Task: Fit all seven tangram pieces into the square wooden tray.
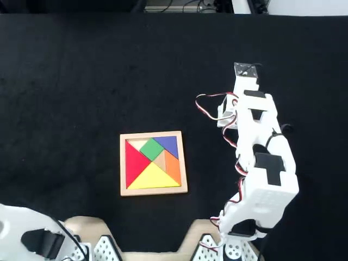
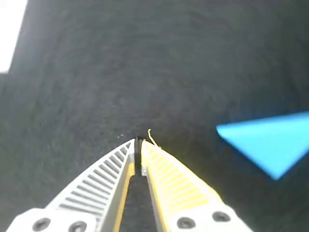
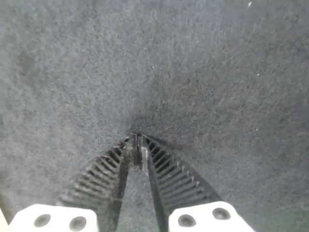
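Note:
The square wooden tray (image 1: pixel 154 191) lies on the black cloth in the middle of the table. Inside it sit a red triangle (image 1: pixel 135 162), a yellow triangle (image 1: pixel 154 178), a green square (image 1: pixel 151 148), a blue piece (image 1: pixel 168 144), an orange piece (image 1: pixel 173 166) and a pale piece (image 1: pixel 138 143) at the top edge, with a small triangular gap showing the bare wood. My right gripper (image 3: pixel 137 138) is shut on nothing; it rests on bare cloth far right of the tray (image 1: pixel 246 69). My left gripper (image 2: pixel 138 143) is shut and empty, with a light blue triangle (image 2: pixel 268 142) lying on the cloth beside it.
The left arm (image 1: pixel 32 236) is folded at the table's near left corner. The right arm (image 1: pixel 261 163) stretches along the right side with loose wires (image 1: pixel 209 106) hanging towards the tray. Black cloth covers the table around the tray.

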